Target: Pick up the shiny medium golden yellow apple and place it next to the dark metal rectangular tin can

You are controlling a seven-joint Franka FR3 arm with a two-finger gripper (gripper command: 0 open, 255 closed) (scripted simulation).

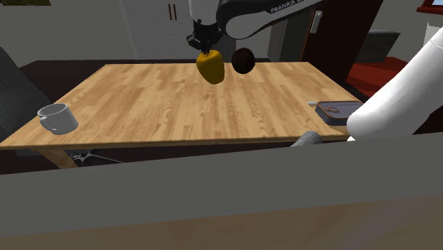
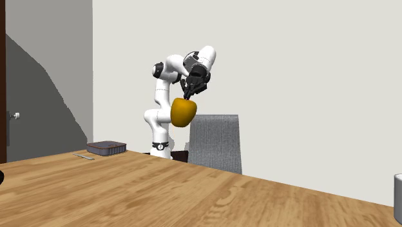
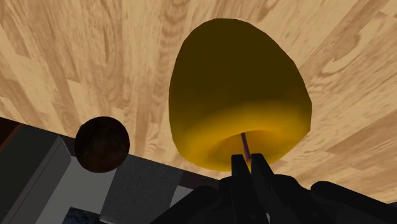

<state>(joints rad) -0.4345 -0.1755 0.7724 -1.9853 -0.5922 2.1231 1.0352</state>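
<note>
Your arm (image 1: 397, 99) covered part of the tin (image 1: 338, 111) in the shoulder view. You had the claw (image 1: 206, 48) pinched on the apple (image 1: 210, 67) by its stem (image 3: 245, 145). The apple hung directly beneath the claw, above the table (image 1: 177, 106) and well apart from the tin.

**Grained wood, soft sheen, matt black**

The table (image 1: 177, 106) is showing pale wood, its grain running in long streaks under a smooth, faintly satin top. The apple (image 3: 235, 95) is wearing a smooth golden-yellow skin that is glowing softly near the stem and looking duller elsewhere. The gripper (image 3: 249, 164) is looking matt black, while the arm (image 1: 397, 99) is gleaming smooth and white. The dark ball (image 3: 102, 144) is displaying a mottled, rough-looking brown surface. The tin can (image 1: 339, 111) is looking dark grey and dull along its walls. The mug (image 1: 58, 118) is appearing plain, smooth and whitish grey. The chair (image 2: 218, 143) back is showing a fine grey weave like cloth.
</note>
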